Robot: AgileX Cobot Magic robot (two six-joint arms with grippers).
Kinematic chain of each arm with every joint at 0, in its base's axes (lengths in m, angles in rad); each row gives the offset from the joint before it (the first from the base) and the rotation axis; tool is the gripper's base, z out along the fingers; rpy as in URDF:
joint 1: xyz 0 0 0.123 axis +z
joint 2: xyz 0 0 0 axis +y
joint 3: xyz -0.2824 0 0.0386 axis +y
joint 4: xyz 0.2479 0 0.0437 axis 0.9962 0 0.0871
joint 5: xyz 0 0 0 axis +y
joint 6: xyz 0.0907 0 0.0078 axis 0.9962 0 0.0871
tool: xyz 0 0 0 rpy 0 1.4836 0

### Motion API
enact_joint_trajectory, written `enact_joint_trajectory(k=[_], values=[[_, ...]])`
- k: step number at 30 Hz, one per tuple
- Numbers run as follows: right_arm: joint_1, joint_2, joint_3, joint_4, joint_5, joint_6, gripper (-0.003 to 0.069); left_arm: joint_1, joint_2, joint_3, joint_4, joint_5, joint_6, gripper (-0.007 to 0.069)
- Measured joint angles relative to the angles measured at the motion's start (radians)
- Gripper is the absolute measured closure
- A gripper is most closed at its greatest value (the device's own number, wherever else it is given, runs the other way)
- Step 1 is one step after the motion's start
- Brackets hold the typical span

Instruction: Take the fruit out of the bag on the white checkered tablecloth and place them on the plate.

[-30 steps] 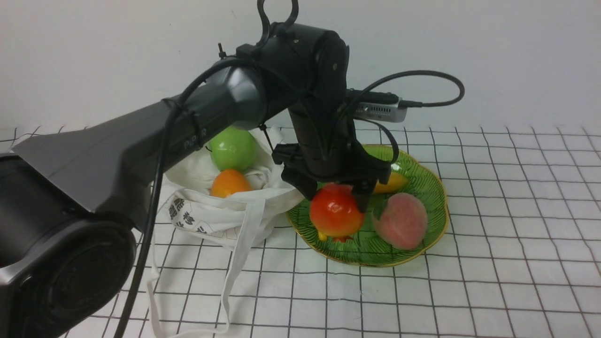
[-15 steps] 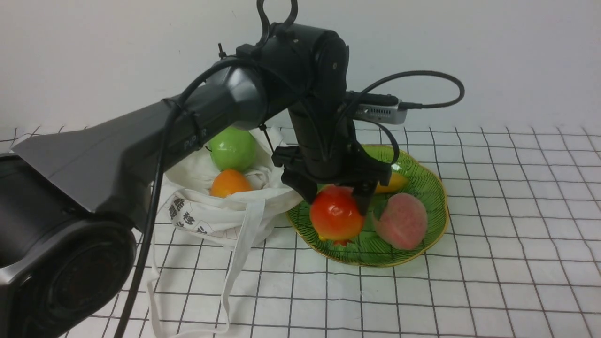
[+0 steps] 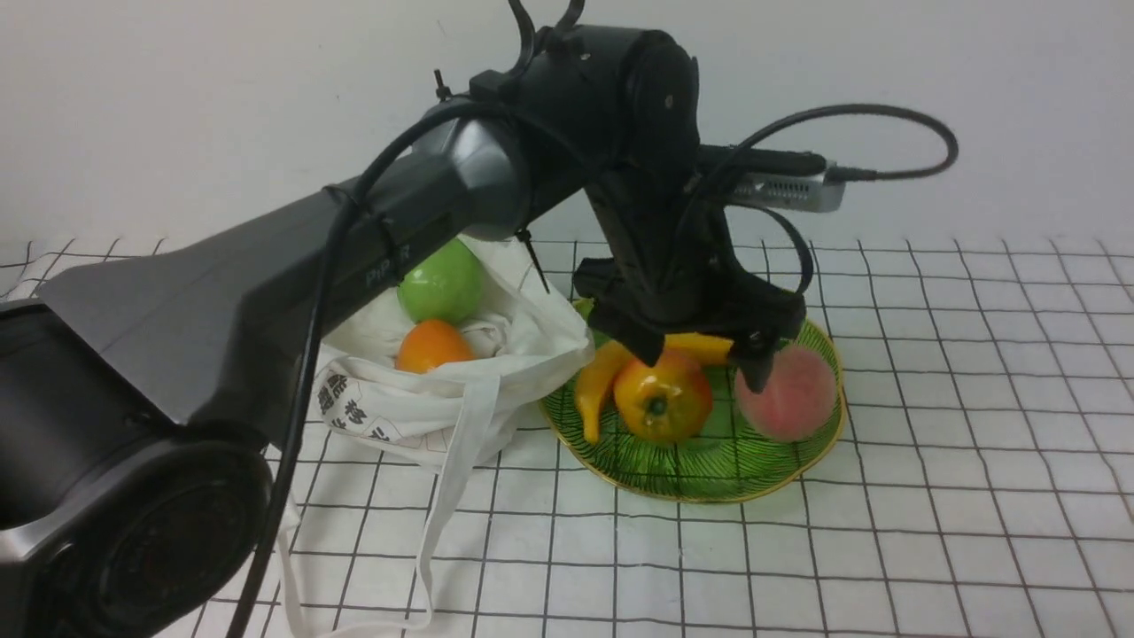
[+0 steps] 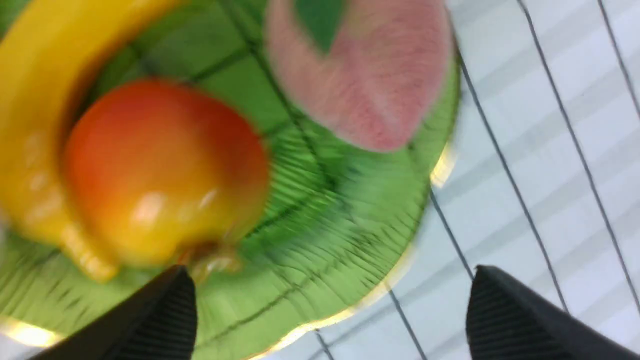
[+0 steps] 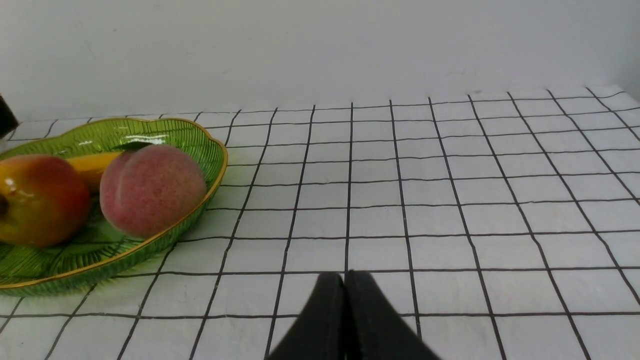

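Our left arm (image 3: 266, 266) is glossy black with a grey shell and faint pale lettering. A black cable (image 3: 306, 390) is strapped along it, and another loops to a silver camera box (image 3: 784, 188). Our jaws are black, with ribbed pads (image 4: 170, 320).

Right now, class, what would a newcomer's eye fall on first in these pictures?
The big black left arm stretches across the front view, its left claw open over the green plate. On that plate a glossy red-orange fruit lies between a banana and a pink peach. To the plate's left, the white bag holds a green apple and a small orange fruit.
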Motion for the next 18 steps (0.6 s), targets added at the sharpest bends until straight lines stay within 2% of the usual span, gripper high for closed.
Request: enact_joint_trajectory(k=[1,3,4,6,8,14,18], values=[[0.0,0.0,0.0,0.0,0.0,0.0,0.0673,0.0,0.0,0.0,0.059,0.009,-0.053,0.002],[0.0,0.0,0.0,0.0,0.0,0.0,0.0673,-0.001,0.002,0.0,0.127,0.031,-0.075,0.0054],[0.0,0.0,0.0,0.0,0.0,0.0,0.0673,-0.001,0.002,0.0,0.14,0.039,-0.076,0.005],[0.0,0.0,0.0,0.0,0.0,0.0,0.0673,-0.007,0.002,0.0,0.15,0.046,-0.076,-0.0018],[0.0,0.0,0.0,0.0,0.0,0.0,0.0673,-0.01,0.002,0.0,0.14,0.046,-0.072,-0.0049],[0.0,0.0,0.0,0.0,0.0,0.0,0.0673,-0.024,0.002,-0.002,0.127,0.047,-0.057,-0.006],[0.0,0.0,0.0,0.0,0.0,0.0,0.0673,-0.028,0.002,-0.002,0.18,0.047,-0.049,-0.0052]])
